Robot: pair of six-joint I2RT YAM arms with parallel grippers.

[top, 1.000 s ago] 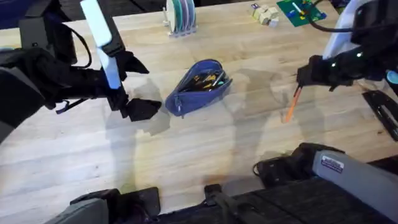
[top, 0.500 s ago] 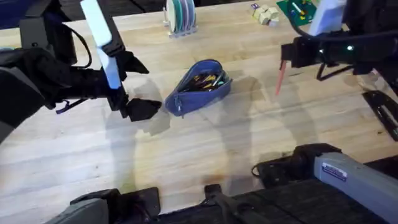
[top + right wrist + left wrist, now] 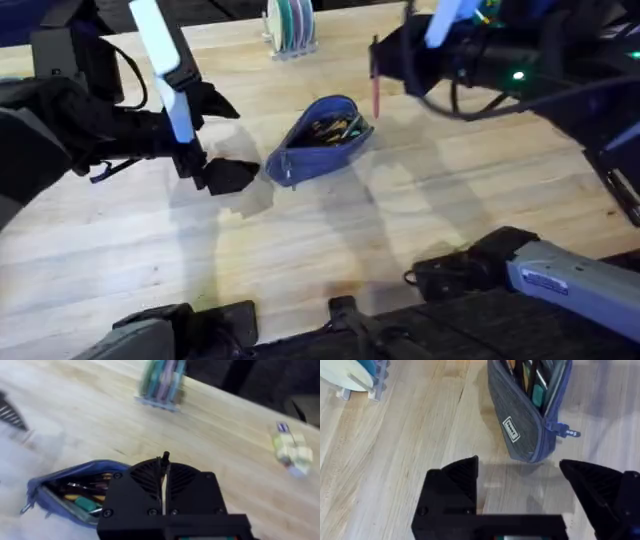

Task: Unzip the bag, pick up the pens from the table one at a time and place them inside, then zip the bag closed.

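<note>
Currently, item one: an oblong blue-grey fabric pencil pouch [image 3: 322,138], lying unzipped at the middle of the pale wooden butcher-block table [image 3: 300,250], its mouth gaping upward and several pens visible inside, too crowded to count. Item two: a slim orange stick pen [image 3: 375,92], hanging nearly upright just right of the pouch's far end and above the tabletop, clamped in the black right gripper [image 3: 385,65]; the right wrist view shows its black end [image 3: 165,456] poking up between the shut fingers. Item three: the black left gripper [image 3: 215,175], low over the table just left of the pouch's near end, jaws apart and holding nothing; its wrist view shows the zipper pull [image 3: 563,431] lying beyond the right finger. Judgement on the step in hand, placing the pen: carry it over the open slot, tilt it along the pouch's length, lower the tip inside before releasing, lest it catch the zipper edge. Count: one pouch, one pen in transit, no loose pen seen on the table, two grippers.
</note>
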